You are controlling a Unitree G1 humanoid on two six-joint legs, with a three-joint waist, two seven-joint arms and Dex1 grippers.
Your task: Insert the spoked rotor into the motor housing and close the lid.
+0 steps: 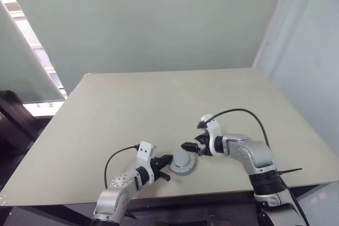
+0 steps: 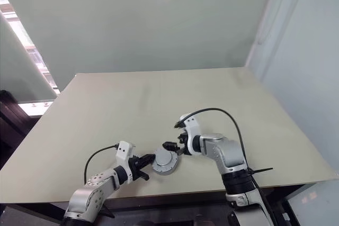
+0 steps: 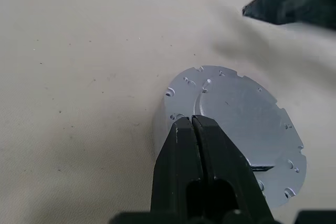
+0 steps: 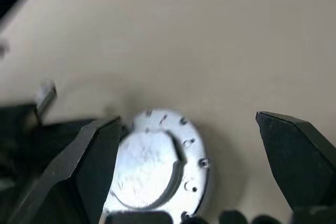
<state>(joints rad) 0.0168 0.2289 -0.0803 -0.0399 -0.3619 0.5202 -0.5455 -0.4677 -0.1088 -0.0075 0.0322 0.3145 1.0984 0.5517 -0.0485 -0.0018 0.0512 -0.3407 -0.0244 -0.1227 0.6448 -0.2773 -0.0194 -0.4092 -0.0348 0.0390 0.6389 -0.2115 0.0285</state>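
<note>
table [image 1: 159, 104]: beige top | wall [image 1: 159, 19]: pale green (plain)

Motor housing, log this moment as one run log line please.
lid: on motor housing | left gripper: shut, tips at lid edge | right gripper: open, beside housing, holding nothing | table

The motor housing [image 1: 181, 162], a silver-grey round puck, sits upright near my table's front edge. The lid [image 3: 247, 119], a flat grey disc with small rim holes and notches, lies level, closing its top.
</note>
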